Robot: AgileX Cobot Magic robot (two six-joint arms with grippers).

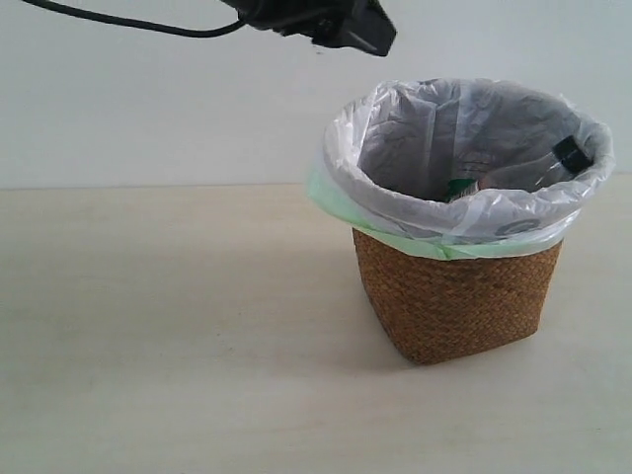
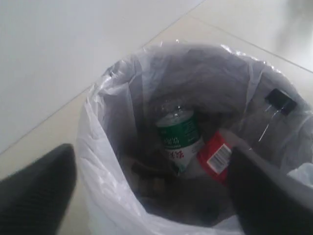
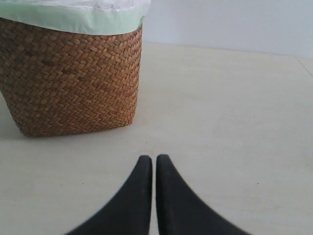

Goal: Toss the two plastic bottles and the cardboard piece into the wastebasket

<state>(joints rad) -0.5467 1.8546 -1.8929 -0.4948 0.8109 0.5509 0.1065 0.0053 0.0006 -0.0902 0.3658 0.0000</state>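
Note:
The wastebasket [image 1: 454, 296] stands right of centre, its white and pale-green bag folded over the rim. Inside it lie the green-labelled bottle [image 2: 179, 134] and the red-labelled bottle [image 2: 215, 156], whose black cap [image 1: 573, 153] leans against the bag near the rim. A dim brownish shape [image 2: 149, 172] lies beside them; I cannot tell whether it is the cardboard piece. My left gripper [image 2: 149, 161] hangs open over the basket's mouth, holding nothing. My right gripper [image 3: 154, 161] is shut and empty, low over the table beside the basket [image 3: 73, 83].
The left arm's black body [image 1: 326, 25] and its cable show at the top of the exterior view, above and left of the basket. The pale wooden table [image 1: 148, 346] stretches to the left and front of the basket. A white wall stands behind.

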